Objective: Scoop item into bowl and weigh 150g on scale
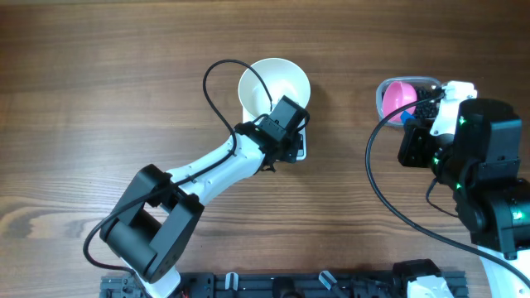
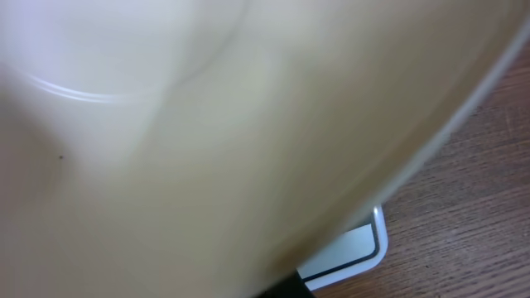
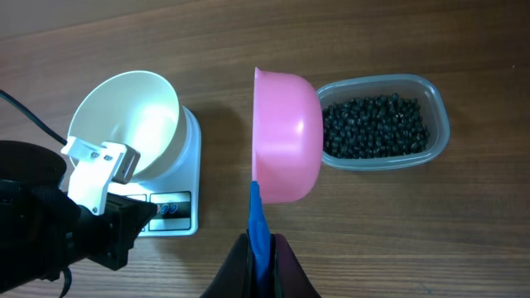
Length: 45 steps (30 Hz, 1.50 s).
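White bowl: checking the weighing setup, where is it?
Overhead, the bowl sits on the scale, upper centre, with the left gripper at its near rim.

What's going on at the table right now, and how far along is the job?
The right gripper is shut on the blue handle of a pink scoop, holding it at one end of the clear tub of black beads. The left gripper appears shut on the rim of the white bowl, which sits on the scale. The bowl looks empty, so no beads have gone in yet.
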{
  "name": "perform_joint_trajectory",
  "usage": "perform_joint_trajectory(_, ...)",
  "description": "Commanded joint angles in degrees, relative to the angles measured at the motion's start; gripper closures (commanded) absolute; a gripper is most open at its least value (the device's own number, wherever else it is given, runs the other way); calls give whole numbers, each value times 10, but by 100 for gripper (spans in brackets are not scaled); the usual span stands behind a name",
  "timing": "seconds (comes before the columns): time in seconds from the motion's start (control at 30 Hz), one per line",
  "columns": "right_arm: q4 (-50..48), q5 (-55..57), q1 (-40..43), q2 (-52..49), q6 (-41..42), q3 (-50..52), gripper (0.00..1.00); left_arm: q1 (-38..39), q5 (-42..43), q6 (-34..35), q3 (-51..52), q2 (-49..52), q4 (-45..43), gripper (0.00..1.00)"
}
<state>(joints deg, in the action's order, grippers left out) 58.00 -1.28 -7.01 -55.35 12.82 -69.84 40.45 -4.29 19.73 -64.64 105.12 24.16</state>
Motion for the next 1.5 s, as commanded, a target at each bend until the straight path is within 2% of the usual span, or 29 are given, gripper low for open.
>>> perform_joint_trajectory(0.0,-3,-7,3,0,9,-8,96,1,-14,-9,-8,7,-1,96)
perform_joint_trajectory(1.47,-7,-7,3,0,9,-8,96,0,-31,-3,1,36,-9,96)
